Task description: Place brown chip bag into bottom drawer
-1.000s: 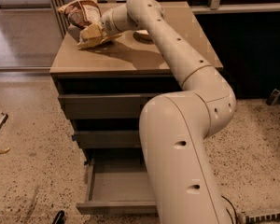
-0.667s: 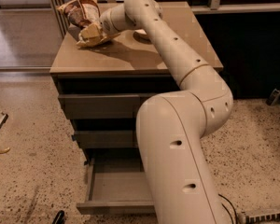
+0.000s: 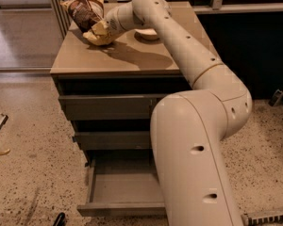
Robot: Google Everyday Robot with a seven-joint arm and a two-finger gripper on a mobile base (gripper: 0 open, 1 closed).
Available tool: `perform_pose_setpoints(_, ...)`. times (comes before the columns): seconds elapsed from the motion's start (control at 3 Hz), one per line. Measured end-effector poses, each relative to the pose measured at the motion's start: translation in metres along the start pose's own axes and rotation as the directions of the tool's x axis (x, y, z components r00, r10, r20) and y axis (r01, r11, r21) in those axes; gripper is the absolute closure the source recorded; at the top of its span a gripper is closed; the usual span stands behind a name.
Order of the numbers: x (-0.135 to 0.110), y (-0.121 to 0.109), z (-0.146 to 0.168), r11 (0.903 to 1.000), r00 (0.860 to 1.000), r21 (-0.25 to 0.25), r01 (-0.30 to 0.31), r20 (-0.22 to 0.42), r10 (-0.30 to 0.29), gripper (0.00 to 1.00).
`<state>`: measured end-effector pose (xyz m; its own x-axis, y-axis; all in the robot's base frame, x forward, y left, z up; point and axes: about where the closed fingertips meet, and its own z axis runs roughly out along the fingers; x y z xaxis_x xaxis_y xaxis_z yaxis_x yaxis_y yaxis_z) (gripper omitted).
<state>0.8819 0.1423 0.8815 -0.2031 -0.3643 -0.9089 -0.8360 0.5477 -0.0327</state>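
The brown chip bag stands tilted at the upper left of the frame, on the bench top's back corner. The gripper has its fingers clenched on the bag's lower end. A white bowl sits just right. The bottom drawer stands pulled out at the lower centre.

The hand is at the far left corner of the table, against the lower end of the brown chip bag, which rises tilted up and left of the hand. A white bowl lies just right of the hand, partly behind the arm. The bottom drawer stands open well below the hand.
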Motion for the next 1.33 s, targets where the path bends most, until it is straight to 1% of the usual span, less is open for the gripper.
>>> perform_pose_setpoints(0.33,-0.005,0.011,-0.041,0.9992,0.998,-0.009,0.038,0.049,-0.038,1.0)
perform_pose_setpoints(0.67,-0.002,0.04,-0.09,0.9947,0.992,-0.058,0.085,0.1,-0.079,1.0)
perform_pose_setpoints(1.0,0.012,0.075,-0.137,0.9761,0.981,-0.151,0.156,0.137,-0.136,1.0)
perform_pose_setpoints(1.33,0.039,0.105,-0.166,0.9338,0.975,-0.293,0.205,0.14,-0.17,1.0)
